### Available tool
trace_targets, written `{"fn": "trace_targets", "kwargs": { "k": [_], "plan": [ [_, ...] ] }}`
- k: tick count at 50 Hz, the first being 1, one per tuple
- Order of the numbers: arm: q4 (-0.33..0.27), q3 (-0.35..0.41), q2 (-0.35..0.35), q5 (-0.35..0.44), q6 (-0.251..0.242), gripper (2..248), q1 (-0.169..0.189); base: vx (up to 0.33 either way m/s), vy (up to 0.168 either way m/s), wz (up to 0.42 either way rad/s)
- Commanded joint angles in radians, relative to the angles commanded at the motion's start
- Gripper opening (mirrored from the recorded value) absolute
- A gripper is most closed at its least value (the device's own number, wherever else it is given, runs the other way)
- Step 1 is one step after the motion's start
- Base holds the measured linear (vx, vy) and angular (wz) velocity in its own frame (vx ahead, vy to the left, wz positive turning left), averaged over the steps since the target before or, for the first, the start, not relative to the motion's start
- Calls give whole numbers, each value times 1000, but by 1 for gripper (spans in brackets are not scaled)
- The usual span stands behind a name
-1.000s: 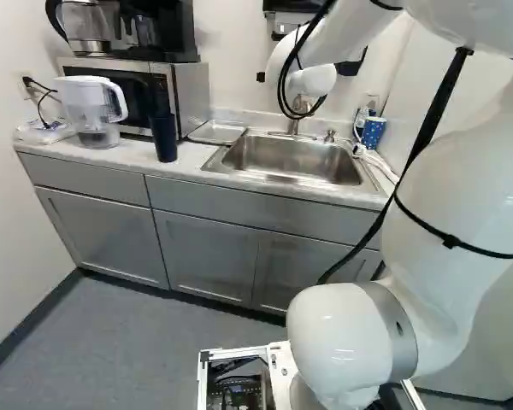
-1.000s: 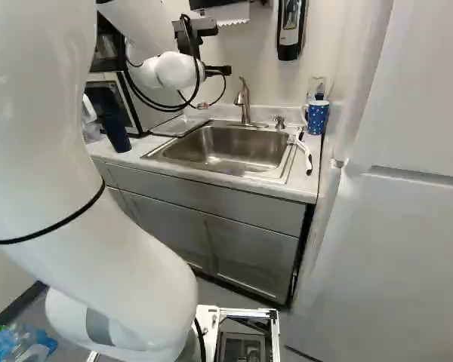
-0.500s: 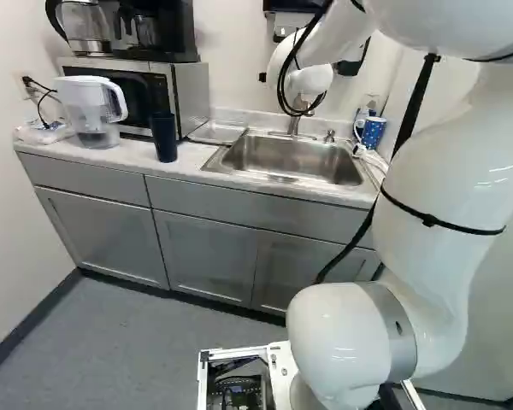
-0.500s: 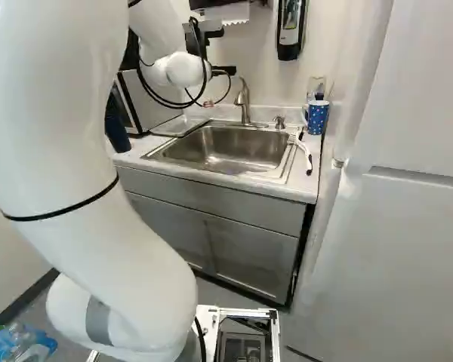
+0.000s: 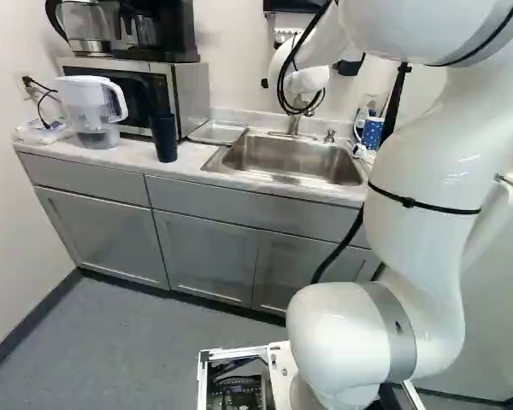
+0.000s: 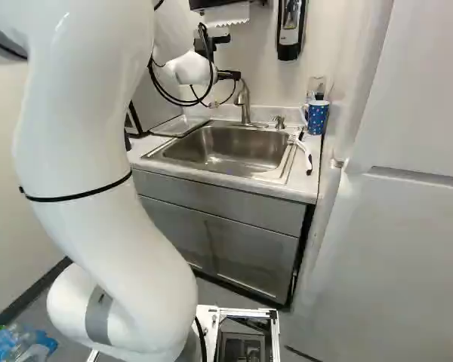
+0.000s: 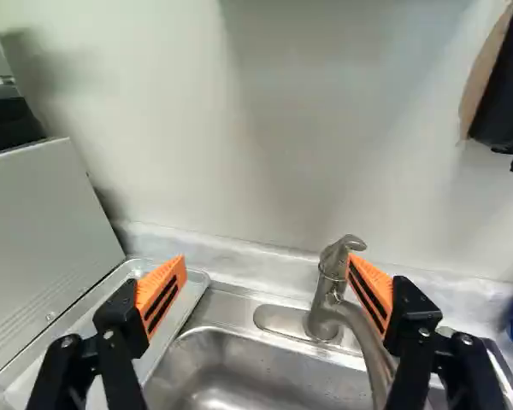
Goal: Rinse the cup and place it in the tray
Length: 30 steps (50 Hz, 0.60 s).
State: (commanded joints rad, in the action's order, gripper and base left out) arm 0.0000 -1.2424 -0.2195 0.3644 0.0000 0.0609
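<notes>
We see our gripper (image 6: 229,75) raised near the wall behind the sink (image 6: 219,147), its fingers spread wide, orange pads (image 7: 164,295) well apart. In the wrist view the faucet (image 7: 329,295) shows ahead, between them but close to one pad; we cannot tell whether they touch.

Two vessels could be our cup, and we cannot tell which one is meant. The dark tall cup (image 5: 163,138) stands upright on the counter (image 5: 77,154) in front of the microwave (image 5: 192,98), on the tray's side of the sink and to the gripper's left. The blue dotted mug (image 6: 317,118) stands upright at the counter's other end, to the gripper's right; only its edge enters our wrist view, out past the finger nearer the faucet. Both are apart from the gripper.

The tray (image 7: 107,337) lies flat between microwave and sink, ahead of and below the other finger. Beside the sink, near the mug, we see a brush (image 6: 305,156) — and past the dark cup, to the left, a clear pitcher (image 5: 90,111) with a white lid and handle.
</notes>
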Motion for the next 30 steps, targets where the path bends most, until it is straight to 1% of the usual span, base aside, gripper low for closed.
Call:
{"fn": "trace_targets", "kwargs": {
  "k": [23,30],
  "plan": [
    [0,-110,-97,-91,0,247,15,0,0,0],
    [0,-144,-126,-98,0,247,19,0,0,0]
  ]
}}
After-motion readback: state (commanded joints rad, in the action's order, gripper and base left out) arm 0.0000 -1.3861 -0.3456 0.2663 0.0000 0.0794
